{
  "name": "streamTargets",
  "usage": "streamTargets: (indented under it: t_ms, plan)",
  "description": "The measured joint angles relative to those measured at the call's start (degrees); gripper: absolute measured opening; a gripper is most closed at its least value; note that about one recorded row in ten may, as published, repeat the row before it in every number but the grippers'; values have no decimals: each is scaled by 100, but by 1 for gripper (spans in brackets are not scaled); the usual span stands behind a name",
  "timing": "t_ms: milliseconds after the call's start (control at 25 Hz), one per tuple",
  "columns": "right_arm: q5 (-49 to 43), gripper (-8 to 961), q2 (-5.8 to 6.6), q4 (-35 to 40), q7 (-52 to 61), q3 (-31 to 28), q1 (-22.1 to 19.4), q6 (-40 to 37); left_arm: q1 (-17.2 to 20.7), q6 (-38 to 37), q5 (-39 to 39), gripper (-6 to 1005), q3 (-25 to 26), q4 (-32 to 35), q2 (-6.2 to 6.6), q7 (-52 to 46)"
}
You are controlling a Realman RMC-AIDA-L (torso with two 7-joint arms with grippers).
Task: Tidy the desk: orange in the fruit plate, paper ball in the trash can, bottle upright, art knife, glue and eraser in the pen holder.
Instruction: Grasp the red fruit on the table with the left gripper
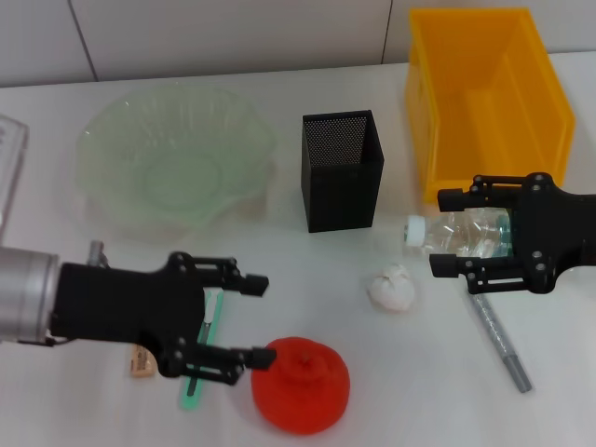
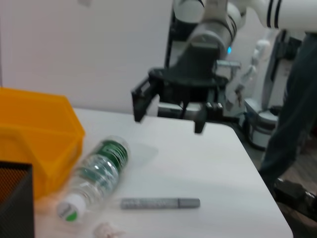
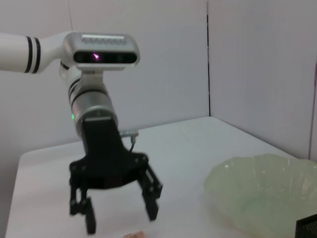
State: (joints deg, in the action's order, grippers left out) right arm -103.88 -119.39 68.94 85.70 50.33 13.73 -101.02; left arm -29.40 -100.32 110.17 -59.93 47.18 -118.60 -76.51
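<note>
Writing is nowhere legible from where I stand; the bottle [image 1: 466, 233] carries a green label, clearest in the left wrist view, but no words on it can be made out. It lies on its side on the white table [image 1: 279, 251], white cap pointing toward the black mesh pen holder [image 1: 341, 169], just in front of the yellow bin [image 1: 486, 98]. The right gripper [image 1: 445, 231] hangs over the bottle's body with its jaws spread apart, the fingers well above it and not touching it. The left gripper [image 1: 264, 320] is likewise wide open, its fingertips just beside the orange [image 1: 302, 384], with a green-handled art knife [image 1: 202, 349] lying beneath the fingers. A paper ball [image 1: 392, 288] sits between orange and bottle, a grey pen-like stick [image 1: 499, 341] lies near the right gripper, and the pale green fruit plate [image 1: 174, 163] stands left of the pen holder.
</note>
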Motion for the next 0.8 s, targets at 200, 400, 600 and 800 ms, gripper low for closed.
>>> streamTargets:
  t_ms: [200, 400, 600, 800]
  plan:
    - [-4, 763, 3, 4, 34, -9, -2, -7, -32, 287, -44, 742, -398, -423, -28, 209]
    - [5, 763, 4, -6, 41, 5, 4, -11, -207, 664, -79, 737, -606, -1033, -50, 374]
    - [9, 763, 4, -4, 44, 13, 24, -14, -266, 766, -200, 731, -748, -1207, -54, 430]
    - [-4, 762, 4, -4, 55, 37, 36, -15, -275, 923, -206, 725, -932, -1221, -54, 316]
